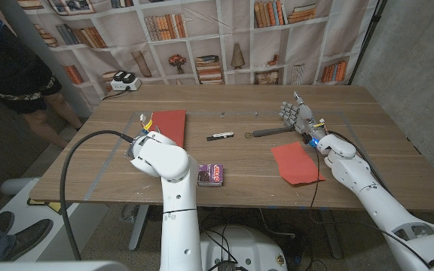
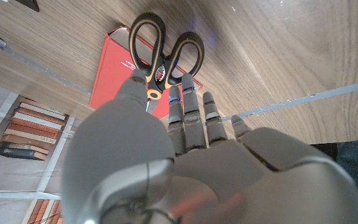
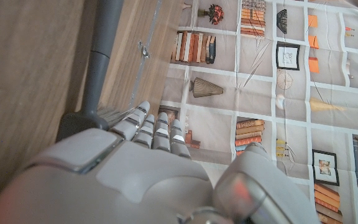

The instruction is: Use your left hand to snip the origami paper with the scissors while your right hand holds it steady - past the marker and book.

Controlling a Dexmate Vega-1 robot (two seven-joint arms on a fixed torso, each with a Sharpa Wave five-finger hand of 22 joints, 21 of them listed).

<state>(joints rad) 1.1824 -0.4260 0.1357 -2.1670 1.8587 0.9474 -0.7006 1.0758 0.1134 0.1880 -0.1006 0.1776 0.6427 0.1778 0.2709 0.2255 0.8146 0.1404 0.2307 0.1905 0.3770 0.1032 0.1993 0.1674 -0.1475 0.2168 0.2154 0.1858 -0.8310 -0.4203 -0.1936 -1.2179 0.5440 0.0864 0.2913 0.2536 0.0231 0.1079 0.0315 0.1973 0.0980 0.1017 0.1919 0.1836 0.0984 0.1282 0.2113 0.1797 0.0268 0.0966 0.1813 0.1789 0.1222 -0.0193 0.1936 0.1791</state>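
By the red book (image 1: 171, 123) my left hand (image 2: 185, 130) reached the scissors (image 2: 163, 53), fingers extended, grip unclear. Right hand (image 1: 295, 115) spread, holding nothing. One red book, one red sheet, one marker (image 1: 220, 136).

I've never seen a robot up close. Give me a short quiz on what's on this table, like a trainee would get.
1. True or false: the scissors lie on the red sheet, near the right hand.
2. What lies mid-table between the red book and the red sheet? A) marker B) cup C) spoon
3. Fill in: the right hand holds ____.
Key: 1 false, they are above the red book, at the left hand; 2 A, the marker; 3 nothing.
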